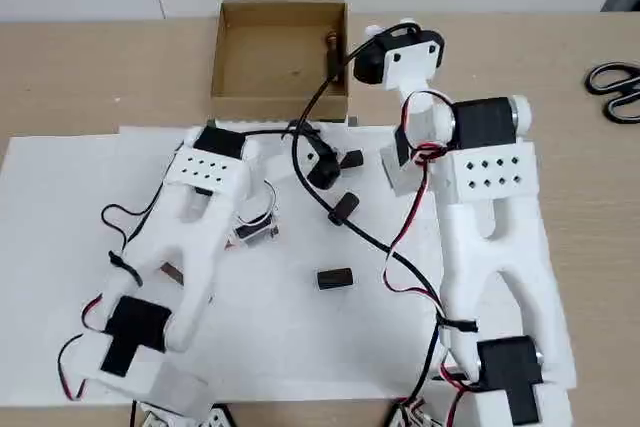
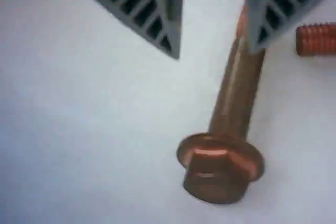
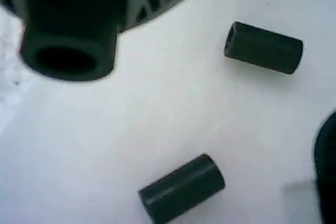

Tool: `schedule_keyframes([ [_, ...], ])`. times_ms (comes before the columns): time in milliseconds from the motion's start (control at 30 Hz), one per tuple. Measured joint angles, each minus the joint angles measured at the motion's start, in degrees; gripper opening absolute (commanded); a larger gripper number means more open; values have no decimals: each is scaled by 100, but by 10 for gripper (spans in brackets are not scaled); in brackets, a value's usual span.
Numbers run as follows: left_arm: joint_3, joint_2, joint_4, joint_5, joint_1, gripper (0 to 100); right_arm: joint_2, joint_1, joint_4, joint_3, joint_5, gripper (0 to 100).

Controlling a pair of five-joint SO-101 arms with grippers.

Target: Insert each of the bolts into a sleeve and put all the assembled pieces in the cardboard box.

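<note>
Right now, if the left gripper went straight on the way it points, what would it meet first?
Most likely the copper bolt on the white paper: its shank lies just under one finger of the open left gripper. The other finger would reach bare paper. Depth is unclear.

We get bright, even light from above — only faint, soft shadows hug the bolt [image 2: 231,145] at the left claw [image 2: 215,48] and a loose sleeve [image 3: 262,47].

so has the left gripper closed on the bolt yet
No, the left gripper stands open, and the bolt lies on the paper with its shank beside one fingertip.
</note>
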Motion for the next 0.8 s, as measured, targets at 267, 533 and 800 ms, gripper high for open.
schedule_keyframes([
  [267, -9, 580, -378, -9, 0, 86, 0, 0, 0, 0, 0, 3],
  [533, -35, 985, -651, -35, 0, 83, 0, 0, 0, 0, 0, 3],
  [800, -97, 1125, -712, -26, 35, 6, 0, 0, 0, 0, 0, 3],
])
